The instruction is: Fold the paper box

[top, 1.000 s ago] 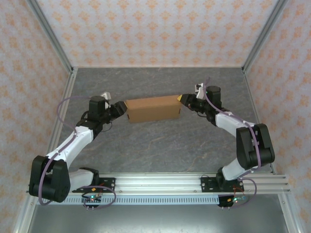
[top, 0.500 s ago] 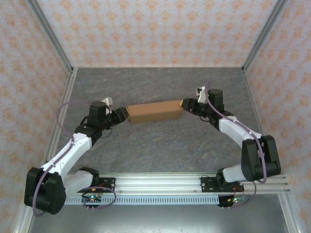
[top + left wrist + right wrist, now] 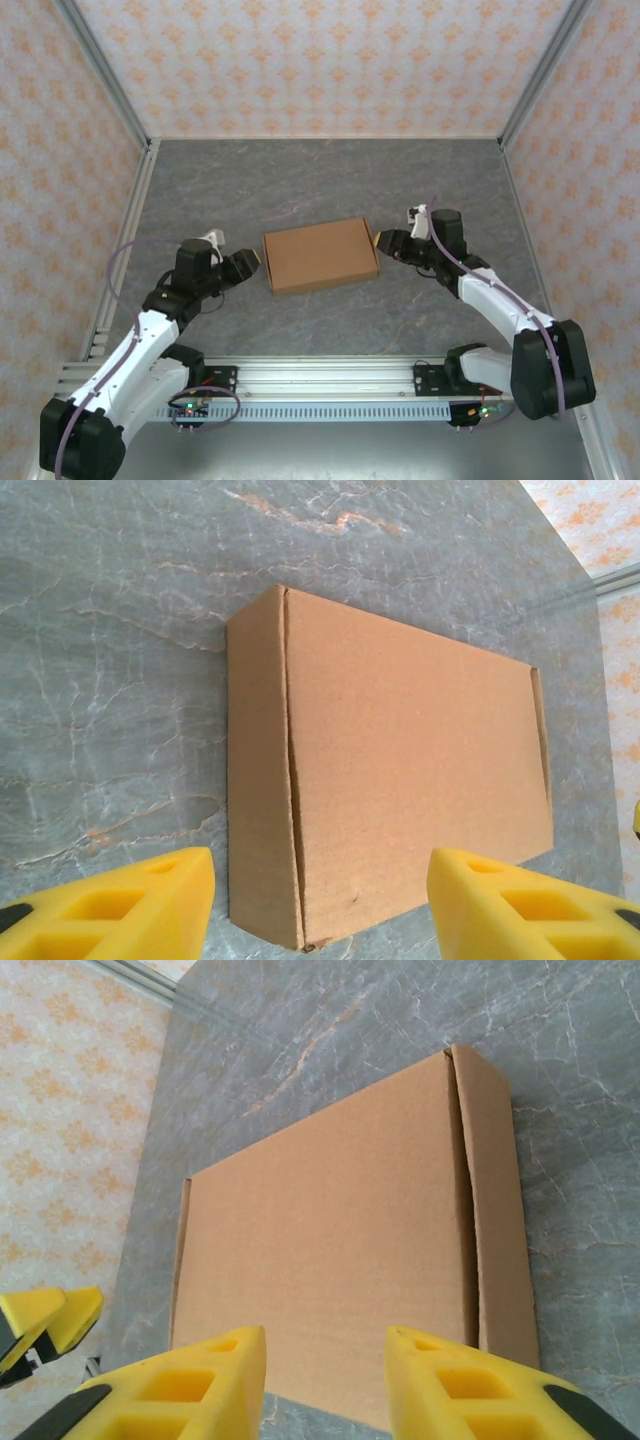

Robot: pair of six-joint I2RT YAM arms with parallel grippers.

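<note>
- Saw the paper box (image 3: 320, 256) lying flat and shut on the grey table (image 3: 300, 180), wide brown top facing up.
- Saw the left gripper (image 3: 245, 266) just beside the left short end of the box, low over the table and not touching the card.
- Found the two yellow fingers (image 3: 120, 905) of that gripper spread wide in the left wrist view, with the box (image 3: 400, 790) ahead of them and nothing pinched between.
- Noticed a folded side wall along the box end nearest those fingers, with a thin seam between top and wall.
- Saw the right gripper (image 3: 385, 242) right at the right short end of the box. Touching or not, could not tell.
- Found the yellow fingers (image 3: 170, 1390) of the right gripper apart too in the right wrist view, over the near edge of the box (image 3: 330, 1270), gripping nothing.
- Spotted the left gripper (image 3: 50, 1325) past the far end of the box in that same view.
- Saw orange patterned walls (image 3: 300, 60) behind the box and on both sides of the box.
- Saw a metal rail (image 3: 330, 375) in front of the box, well apart from the box.
</note>
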